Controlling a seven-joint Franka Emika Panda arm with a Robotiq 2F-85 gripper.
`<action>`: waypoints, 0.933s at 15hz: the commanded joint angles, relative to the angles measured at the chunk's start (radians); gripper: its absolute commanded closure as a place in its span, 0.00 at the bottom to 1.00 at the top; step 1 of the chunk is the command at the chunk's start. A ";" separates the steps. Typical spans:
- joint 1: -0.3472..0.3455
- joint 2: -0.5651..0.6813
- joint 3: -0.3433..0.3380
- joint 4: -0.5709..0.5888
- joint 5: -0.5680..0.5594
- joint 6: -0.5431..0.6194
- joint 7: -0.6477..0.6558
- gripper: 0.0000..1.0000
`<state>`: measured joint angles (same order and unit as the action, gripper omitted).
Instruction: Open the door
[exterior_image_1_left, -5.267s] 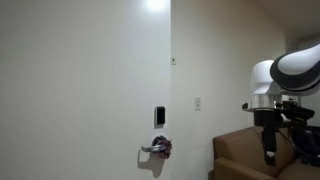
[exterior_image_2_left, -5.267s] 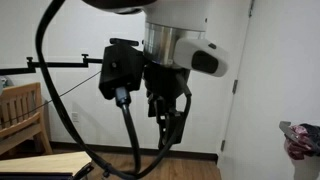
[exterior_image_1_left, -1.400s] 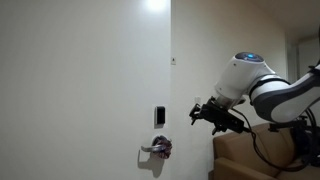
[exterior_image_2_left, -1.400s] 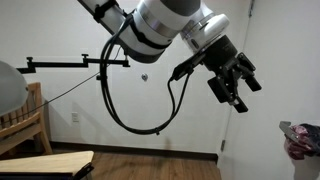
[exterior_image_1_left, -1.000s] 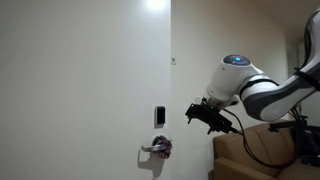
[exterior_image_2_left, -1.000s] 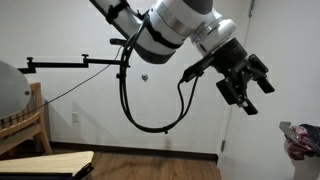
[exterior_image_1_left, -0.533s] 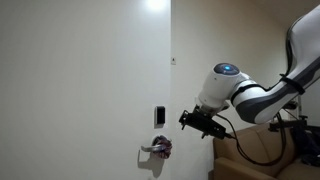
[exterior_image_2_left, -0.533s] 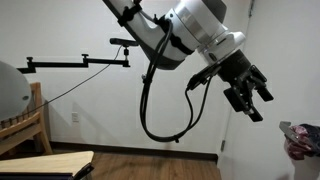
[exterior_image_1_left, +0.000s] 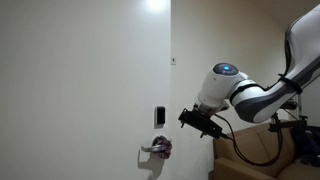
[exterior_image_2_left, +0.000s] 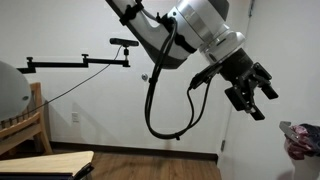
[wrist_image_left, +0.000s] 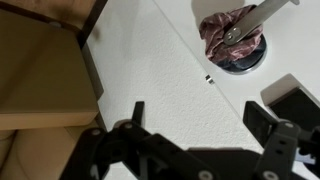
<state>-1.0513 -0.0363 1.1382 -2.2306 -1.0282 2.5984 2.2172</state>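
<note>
1. Since the earliest frame the arm has swung from over the couch (exterior_image_1_left: 240, 156) toward the door (exterior_image_1_left: 85, 80). Over the last half second the pincer (exterior_image_1_left: 187, 119) barely shifts.
2. Pincer state: released. The wrist view shows its two fingers (wrist_image_left: 138, 112) spread apart with nothing between them.
3. Task object: the door fills the left part of an exterior view. Its silver lever handle (exterior_image_1_left: 151, 150) sits low, with the black lock (exterior_image_1_left: 159, 116) just above it. The pincer hangs near the lock at about its height, not touching it.
4. Wrist view: a reddish cloth (wrist_image_left: 226, 36) is bunched around the handle's base, above a round metal plate (wrist_image_left: 247, 62).
5. An exterior view shows a black boom stand (exterior_image_2_left: 70, 63), a wooden chair (exterior_image_2_left: 20, 112) and the arm's looping cable (exterior_image_2_left: 152, 105); the handle is at the lower right there.
6. Any marking on the lock is too small to read.
</note>
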 joint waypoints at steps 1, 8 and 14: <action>0.010 0.126 0.029 0.056 -0.039 -0.078 0.069 0.00; 0.134 0.333 -0.051 0.154 -0.219 -0.151 0.114 0.00; 0.284 0.223 -0.248 0.125 -0.093 -0.043 0.050 0.00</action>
<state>-0.9273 0.2749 1.0831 -2.0966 -1.2175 2.4753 2.3066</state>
